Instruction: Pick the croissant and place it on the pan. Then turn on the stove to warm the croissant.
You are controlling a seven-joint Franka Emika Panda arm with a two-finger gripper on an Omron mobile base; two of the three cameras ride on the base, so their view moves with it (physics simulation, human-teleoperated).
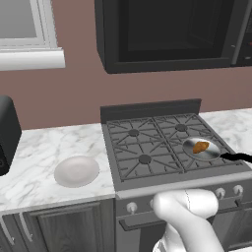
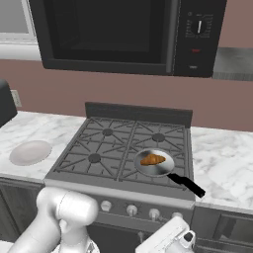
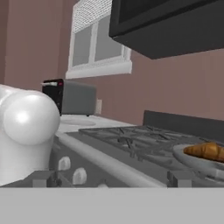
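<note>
One croissant (image 2: pixel 152 159) lying in the one pan (image 2: pixel 156 169), over the front right burner of the stove (image 2: pixel 113 148), black handle pointing toward the right tabletop (image 2: pixel 225 158). Four burners counted under the grates, a row of silver knobs (image 2: pixel 131 210) along the front; one white plate (image 1: pixel 76 171) on the left tabletop, well apart from the pan, one toaster (image 3: pixel 70 97) further left, one microwave (image 2: pixel 123 34) above. Cannot tell whether jaws are open or closed, gripper (image 2: pixel 185 240) low before the knobs.
</note>
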